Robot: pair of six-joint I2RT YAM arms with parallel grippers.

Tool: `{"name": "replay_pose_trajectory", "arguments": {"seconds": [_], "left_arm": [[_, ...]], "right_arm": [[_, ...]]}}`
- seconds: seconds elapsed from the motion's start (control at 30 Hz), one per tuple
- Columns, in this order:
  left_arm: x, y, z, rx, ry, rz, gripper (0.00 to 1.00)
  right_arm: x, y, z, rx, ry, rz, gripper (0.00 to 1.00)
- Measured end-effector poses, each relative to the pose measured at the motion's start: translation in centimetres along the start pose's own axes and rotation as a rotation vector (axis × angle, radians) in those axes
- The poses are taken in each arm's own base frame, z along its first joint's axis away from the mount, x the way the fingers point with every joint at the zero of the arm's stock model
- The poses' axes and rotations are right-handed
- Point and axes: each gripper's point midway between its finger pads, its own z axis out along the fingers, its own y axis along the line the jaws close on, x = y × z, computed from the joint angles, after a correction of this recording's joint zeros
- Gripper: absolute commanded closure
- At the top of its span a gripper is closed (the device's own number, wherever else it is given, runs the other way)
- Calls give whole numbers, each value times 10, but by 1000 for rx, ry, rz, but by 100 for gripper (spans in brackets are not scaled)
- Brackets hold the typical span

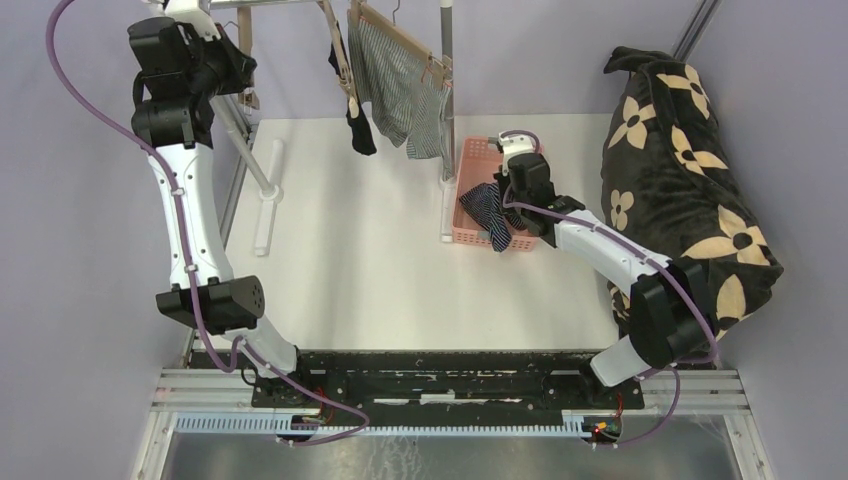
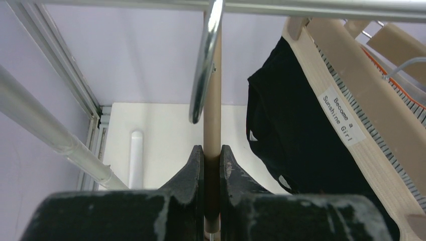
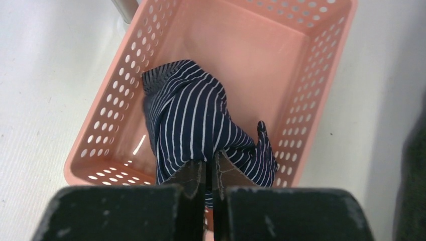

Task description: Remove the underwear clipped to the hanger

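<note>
My left gripper [image 2: 212,156] is shut on a round tan wooden hanger bar [image 2: 213,100] under the metal rail, high at the back left [image 1: 242,62]. The plain black briefs [image 2: 291,125] hang clipped to a wooden hanger [image 2: 346,95] just right of it, and show in the top view [image 1: 357,120]. The grey-and-white striped briefs [image 1: 400,90] hang clipped to another hanger. My right gripper [image 3: 208,161] is shut on the navy white-striped briefs [image 3: 193,115], which lie inside the pink basket [image 3: 311,100]. The top view shows them too [image 1: 490,212].
The metal clothes rack stands at the back, with an upright pole [image 1: 447,40] and white feet [image 1: 265,200] on the white table. The pink basket [image 1: 470,165] sits by the pole. A large black cushion with tan flowers [image 1: 680,180] fills the right side.
</note>
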Motion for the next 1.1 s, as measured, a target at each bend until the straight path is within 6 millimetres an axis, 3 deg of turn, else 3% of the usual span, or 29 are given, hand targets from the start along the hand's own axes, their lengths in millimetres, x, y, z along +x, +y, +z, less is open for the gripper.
{"name": "replay_pose_trajectory", "arguments": {"seconds": [0.27,0.47,0.6,0.67,0.73,0.77,1.1], "left_arm": [[-14,8,18,-5,-58,-19,97],[4,23,47,-20,-18,-80,97],[1,28,56,-22,-38,-95,97],[2,28,56,-23,-37,-96,90],[1,28,56,-24,-37,-96,72],[2,28,56,-24,-36,-96,68],[3,29,53,-27,-39,-98,47]], "right_arm": [[5,12,12,-53,4,6,99],[5,17,13,-80,-4,11,99],[10,18,13,-87,5,9,99],[9,18,13,-88,4,10,100],[9,18,14,-89,3,10,99],[9,18,14,-88,1,10,99],[18,14,24,-52,21,4,99]]}}
